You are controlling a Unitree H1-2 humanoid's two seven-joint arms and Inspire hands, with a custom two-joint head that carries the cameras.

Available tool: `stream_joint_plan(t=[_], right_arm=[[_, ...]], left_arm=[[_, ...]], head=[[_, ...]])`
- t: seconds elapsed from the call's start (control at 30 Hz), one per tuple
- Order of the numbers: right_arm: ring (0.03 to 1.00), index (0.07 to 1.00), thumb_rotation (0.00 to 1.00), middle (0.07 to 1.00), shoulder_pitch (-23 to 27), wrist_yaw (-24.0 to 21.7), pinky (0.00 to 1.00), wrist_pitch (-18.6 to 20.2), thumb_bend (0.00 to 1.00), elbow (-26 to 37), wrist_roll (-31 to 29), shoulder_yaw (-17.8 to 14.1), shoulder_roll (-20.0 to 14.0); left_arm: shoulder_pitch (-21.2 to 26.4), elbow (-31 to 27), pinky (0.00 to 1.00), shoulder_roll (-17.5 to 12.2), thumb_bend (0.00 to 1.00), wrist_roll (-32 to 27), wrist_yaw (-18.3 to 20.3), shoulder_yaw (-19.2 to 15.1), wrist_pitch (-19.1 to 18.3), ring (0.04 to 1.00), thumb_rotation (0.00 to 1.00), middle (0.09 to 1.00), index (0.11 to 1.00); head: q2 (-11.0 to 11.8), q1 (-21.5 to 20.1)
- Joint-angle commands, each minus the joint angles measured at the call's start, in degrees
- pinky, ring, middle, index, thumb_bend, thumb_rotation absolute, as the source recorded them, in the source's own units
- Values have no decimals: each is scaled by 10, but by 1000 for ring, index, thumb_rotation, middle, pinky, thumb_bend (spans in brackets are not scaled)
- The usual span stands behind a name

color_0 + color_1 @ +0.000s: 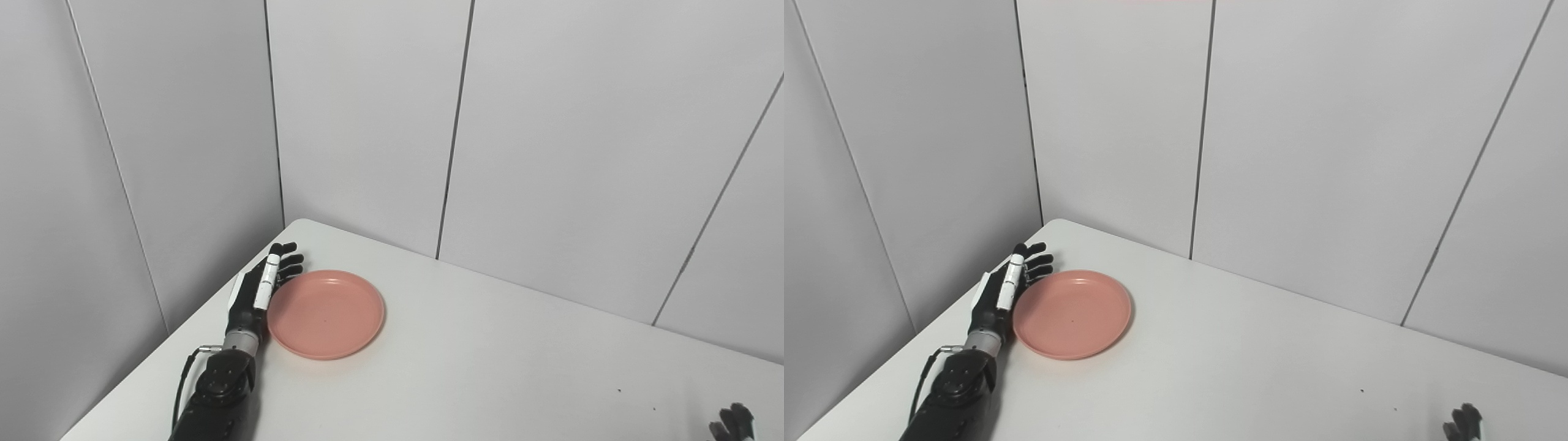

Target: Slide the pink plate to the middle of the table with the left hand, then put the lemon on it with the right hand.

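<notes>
One pink plate point(326, 313) is all we find in the left eye view: round, shallow, smooth salmon-pink, with a low raised rim and a tiny dark speck near its middle. It lies flat on the white table point(490, 367), face up; being round, it has no long axis that we can name. Our left hand point(260, 288) stands on edge just beside it, fingers bent to the right, spread apart and reaching past the plate toward the wall corner, with nothing grasped; the plate sits right against the palm side, its rim touching or nearly touching the hand. Well apart from that, at the bottom edge, only the dark fingertips of our right hand point(732, 422) show, and we cannot tell how it is set.

From the right eye view we count the same: one plate, flat beside the outstretched left hand, and one sliver of right hand at the bottom edge. We see no lemon in either view.
</notes>
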State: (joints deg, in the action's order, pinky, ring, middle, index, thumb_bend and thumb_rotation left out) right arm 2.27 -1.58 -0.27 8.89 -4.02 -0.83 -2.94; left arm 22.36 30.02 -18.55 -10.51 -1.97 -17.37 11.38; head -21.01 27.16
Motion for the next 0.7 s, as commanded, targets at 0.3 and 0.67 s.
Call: stream_joint_plan(t=[0.3,0.67], right_arm=[[1000,1000,1000,1000,7,0,1000,5,347,27,0,-1,3],[998,993,1000,993,3,11,1000,20,312,50,12,3,23]], left_arm=[[2,-25,768,31,629,-12,17,18,11,779,1000,781,777],[-10,-57,794,54,606,-10,23,45,-10,794,1000,792,784]], head=[[-7,-11],[-33,-64]])
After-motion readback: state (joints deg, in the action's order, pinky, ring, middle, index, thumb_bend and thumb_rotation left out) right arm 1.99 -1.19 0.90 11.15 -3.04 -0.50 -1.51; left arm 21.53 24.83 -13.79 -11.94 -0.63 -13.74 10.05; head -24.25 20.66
